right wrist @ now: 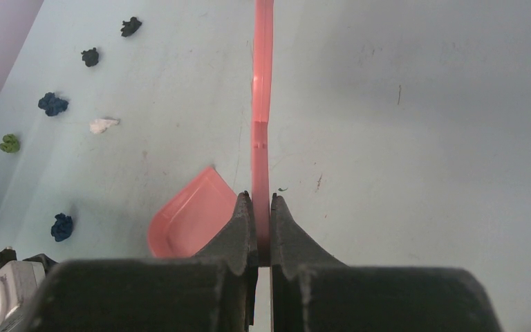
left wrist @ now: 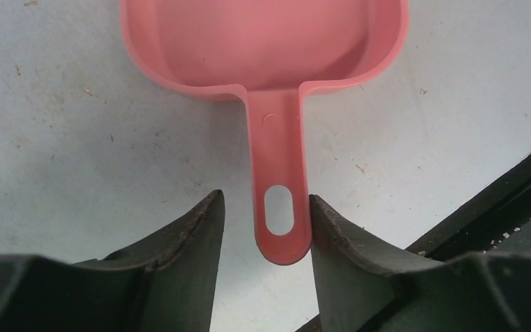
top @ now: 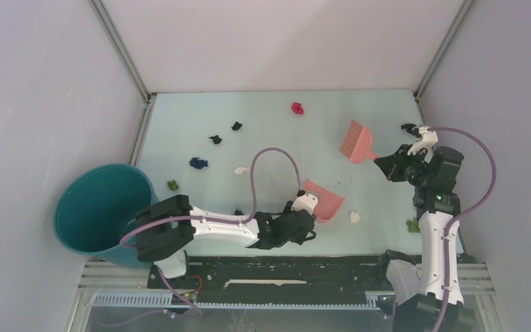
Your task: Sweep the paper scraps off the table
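Paper scraps lie scattered over the table (top: 276, 117): a magenta wad (top: 297, 108), black ones (top: 236, 126), a dark blue one (top: 198, 163), a white one (top: 240, 170) and a green one (top: 173, 185). The salmon-pink dustpan (top: 323, 200) lies flat near the front. My left gripper (top: 310, 223) is open around the end of the dustpan handle (left wrist: 280, 173); the right finger touches it and the left finger stands apart. My right gripper (top: 384, 162) is shut on the handle of the pink brush (top: 355, 142), held above the table at the right.
A round teal bucket (top: 100, 207) stands off the table's front left corner. More scraps lie near the right arm: a white wad (top: 354, 216), a green one (top: 413, 225) and a black one (top: 408, 127). Metal rails and grey walls bound the table.
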Robot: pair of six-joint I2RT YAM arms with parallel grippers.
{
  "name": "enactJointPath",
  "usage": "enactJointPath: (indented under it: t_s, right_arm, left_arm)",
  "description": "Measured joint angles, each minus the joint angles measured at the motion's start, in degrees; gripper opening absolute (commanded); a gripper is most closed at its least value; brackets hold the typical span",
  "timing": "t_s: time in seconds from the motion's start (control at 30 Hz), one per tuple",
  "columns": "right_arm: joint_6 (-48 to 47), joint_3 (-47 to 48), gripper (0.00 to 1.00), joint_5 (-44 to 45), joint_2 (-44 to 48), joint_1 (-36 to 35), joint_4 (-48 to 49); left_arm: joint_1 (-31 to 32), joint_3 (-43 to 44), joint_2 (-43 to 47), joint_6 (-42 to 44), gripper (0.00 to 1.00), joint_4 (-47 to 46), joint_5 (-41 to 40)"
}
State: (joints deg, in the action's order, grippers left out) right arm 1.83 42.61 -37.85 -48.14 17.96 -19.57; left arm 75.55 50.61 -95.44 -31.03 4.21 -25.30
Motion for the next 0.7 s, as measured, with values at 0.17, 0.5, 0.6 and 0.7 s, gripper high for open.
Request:
enactJointPath:
  t_s: [0.17, 0.5, 0.6, 0.7]
  right_arm:
    - [0.0, 0.0, 0.00, 0.0, 0.0, 0.0, 0.0]
    - [-0.2, 0.0, 0.00, 0.4, 0.0, 0.0, -0.1]
    - [-1.9, 1.1, 0.00, 3.3, -0.5, 0.0, -2.3]
    - [-6.5, 7.6, 0.00, 6.5, -3.7, 0.0, -9.6]
  left_arm:
    - [0.0, 0.1, 0.0, 0.0, 0.47, -0.2, 0.0]
    - [0.0, 5.3, -2.9, 1.1, 0.09, 1.3, 0.5]
    - [0.0, 7.2, -2.3, 1.2, 0.04, 4.8, 0.3]
    - [0.0, 8.3, 0.8, 1.6, 0.00, 9.6, 0.0]
